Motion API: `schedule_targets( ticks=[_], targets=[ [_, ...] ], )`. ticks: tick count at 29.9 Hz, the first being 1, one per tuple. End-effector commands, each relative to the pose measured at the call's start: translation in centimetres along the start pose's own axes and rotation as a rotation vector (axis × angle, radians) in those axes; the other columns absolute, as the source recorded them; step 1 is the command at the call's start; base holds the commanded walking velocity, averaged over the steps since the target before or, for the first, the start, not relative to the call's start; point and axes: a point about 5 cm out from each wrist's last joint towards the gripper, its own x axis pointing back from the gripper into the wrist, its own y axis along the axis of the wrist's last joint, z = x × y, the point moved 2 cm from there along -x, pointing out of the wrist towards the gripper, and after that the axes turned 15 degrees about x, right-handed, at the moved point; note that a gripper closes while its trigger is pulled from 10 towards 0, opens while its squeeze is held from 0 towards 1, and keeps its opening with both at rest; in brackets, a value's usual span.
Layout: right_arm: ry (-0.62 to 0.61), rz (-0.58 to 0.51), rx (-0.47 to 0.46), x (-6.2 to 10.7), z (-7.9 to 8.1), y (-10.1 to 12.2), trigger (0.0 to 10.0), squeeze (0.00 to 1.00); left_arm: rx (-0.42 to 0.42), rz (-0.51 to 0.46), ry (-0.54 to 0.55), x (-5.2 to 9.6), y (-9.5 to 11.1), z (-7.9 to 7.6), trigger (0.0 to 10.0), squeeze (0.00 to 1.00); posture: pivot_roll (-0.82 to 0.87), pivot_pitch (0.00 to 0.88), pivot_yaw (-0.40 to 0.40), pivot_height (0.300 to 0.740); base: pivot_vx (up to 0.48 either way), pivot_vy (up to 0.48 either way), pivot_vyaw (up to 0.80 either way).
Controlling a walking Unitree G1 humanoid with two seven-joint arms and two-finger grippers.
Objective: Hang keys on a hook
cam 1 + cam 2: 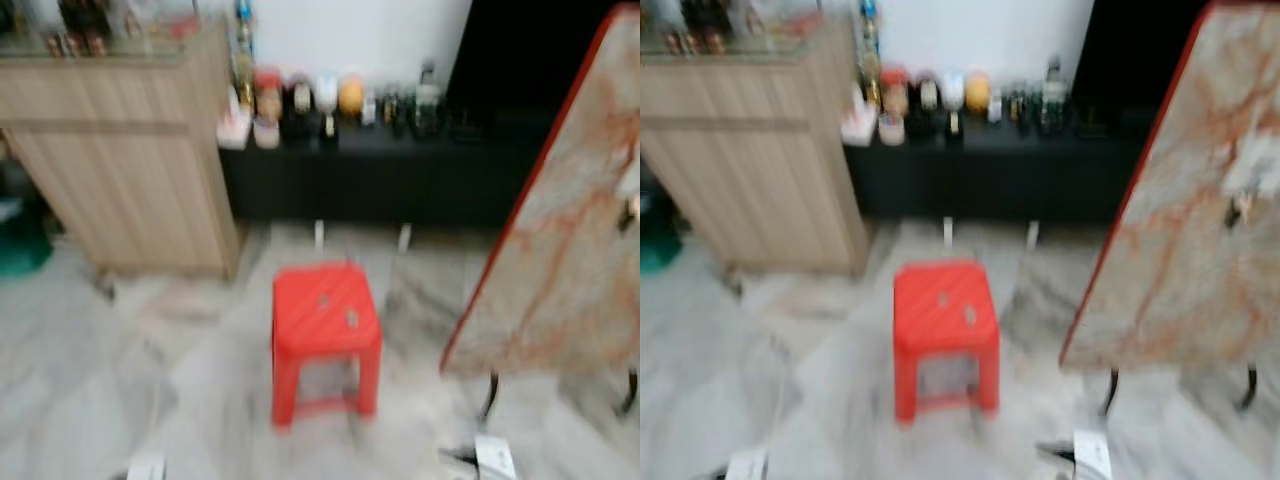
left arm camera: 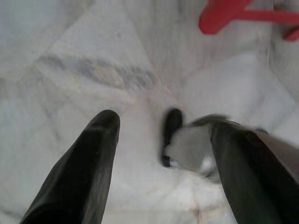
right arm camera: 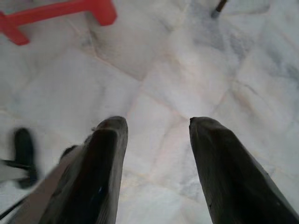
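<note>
A red plastic stool (image 1: 325,330) stands on the marble floor in the middle of the head views. One small greyish item lies on its seat, too blurred to identify. Both arms hang low. In the left wrist view my left gripper (image 2: 163,122) is open over the pale floor, with a red stool leg (image 2: 219,16) beyond it. In the right wrist view my right gripper (image 3: 158,122) is open too, nothing between its fingers, with another part of the stool (image 3: 60,14) beyond it.
A wooden cabinet (image 1: 130,160) stands at the left. A low black shelf (image 1: 380,170) with several bottles and jars runs along the back wall. At the right stands a red-edged marble-patterned table (image 1: 1180,220) on thin dark legs, carrying a small dark item (image 1: 1238,212).
</note>
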Motion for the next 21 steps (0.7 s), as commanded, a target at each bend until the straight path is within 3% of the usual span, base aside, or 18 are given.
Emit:
schedule_targets(
  ticks=[1, 5, 21],
  targets=[
    [0.01, -0.017, -0.002, -0.07, 0.42, 0.7, 10.0, 0.0, 0.0, 0.024, 0.027, 0.29, -0.68, 0.98, 10.0, 0.0, 0.1, 0.0, -0.04, 0.74, 0.0, 0.322, 0.0],
    [0.011, -0.018, 0.0, -0.08, 0.41, 0.75, 10.0, 0.0, 0.003, 0.019, 0.028, 0.28, -0.51, 1.05, 10.0, 0.0, 0.1, 0.0, -0.041, 0.74, 0.0, 0.307, 0.0],
    [0.014, -0.024, 0.006, -0.09, 0.39, 1.04, 10.0, 0.0, 0.008, 0.007, 0.023, 0.23, -0.19, 0.95, 10.0, 0.0, 0.1, 0.0, -0.044, 0.74, 0.0, 0.0, 0.0]
  ],
)
